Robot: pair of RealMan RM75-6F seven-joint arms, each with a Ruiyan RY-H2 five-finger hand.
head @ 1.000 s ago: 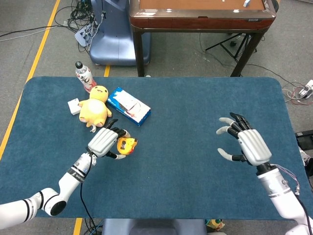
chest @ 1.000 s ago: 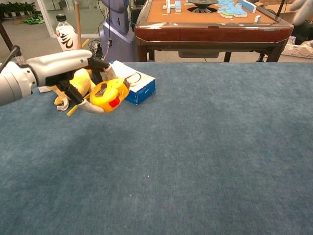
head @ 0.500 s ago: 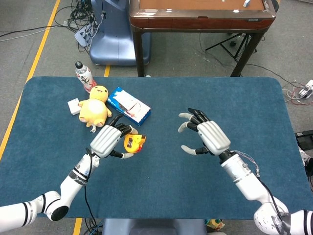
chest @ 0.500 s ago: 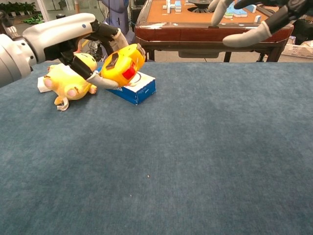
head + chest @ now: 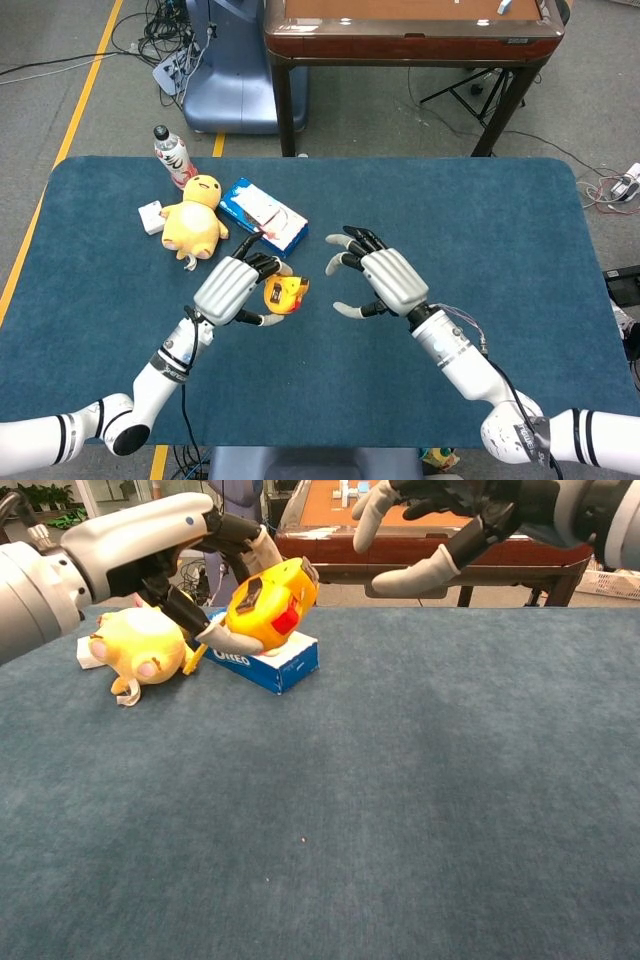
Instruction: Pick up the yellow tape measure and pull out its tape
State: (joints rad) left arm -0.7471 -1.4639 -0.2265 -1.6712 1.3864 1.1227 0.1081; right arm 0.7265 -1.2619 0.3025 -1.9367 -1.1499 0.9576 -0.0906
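Note:
The yellow tape measure [image 5: 283, 296] [image 5: 268, 604], with a red button on its side, is held up off the blue table by my left hand [image 5: 232, 290] [image 5: 160, 546]. My right hand [image 5: 380, 282] [image 5: 455, 520] hovers a short way to its right, open, fingers spread and pointing toward the tape measure, not touching it. No tape shows pulled out of the case.
A yellow plush duck [image 5: 197, 220] [image 5: 140, 650], a blue box [image 5: 263, 217] [image 5: 262, 661], a small white block [image 5: 152, 217] and a bottle [image 5: 174, 158] lie behind my left hand. A wooden table [image 5: 410, 30] stands beyond the far edge.
My left hand has lifted the tape measure higher and carried it rightward. My right hand has swept in from the right side of the table to just beside it.

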